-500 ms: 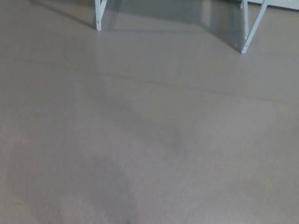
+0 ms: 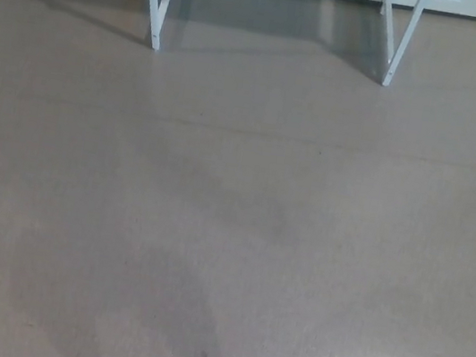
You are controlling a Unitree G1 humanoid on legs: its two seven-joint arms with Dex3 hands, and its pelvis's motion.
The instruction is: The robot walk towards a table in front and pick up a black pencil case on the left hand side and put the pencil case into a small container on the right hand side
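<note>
Head view shows no robot hand at all, so whether the left or the right hand is released or clenched cannot be told. Only two tiny dark specks sit at the bottom corners of the frame, and they are too small to name.

Going outward, most of the picture is bare grey floor (image 2: 232, 214), with soft shadows in the lower middle and a bright reflection at the lower right. At the top of the frame stand two white legs of the worktop: the left leg (image 2: 154, 2) in the upper left and the right leg (image 2: 401, 41) in the upper right. The surface of the worktop is cut off above the top edge. Behind the legs runs a pale band, maybe a wall base or cabinet fronts.

The black pencil case and the small container are not visible; both should lie on the worktop, beyond the top edge. So the task's thing lies straight ahead and above the frame, well apart from the robot. Its long axis and which hand is nearer cannot be judged. I think the walking step is not yet finished.
</note>
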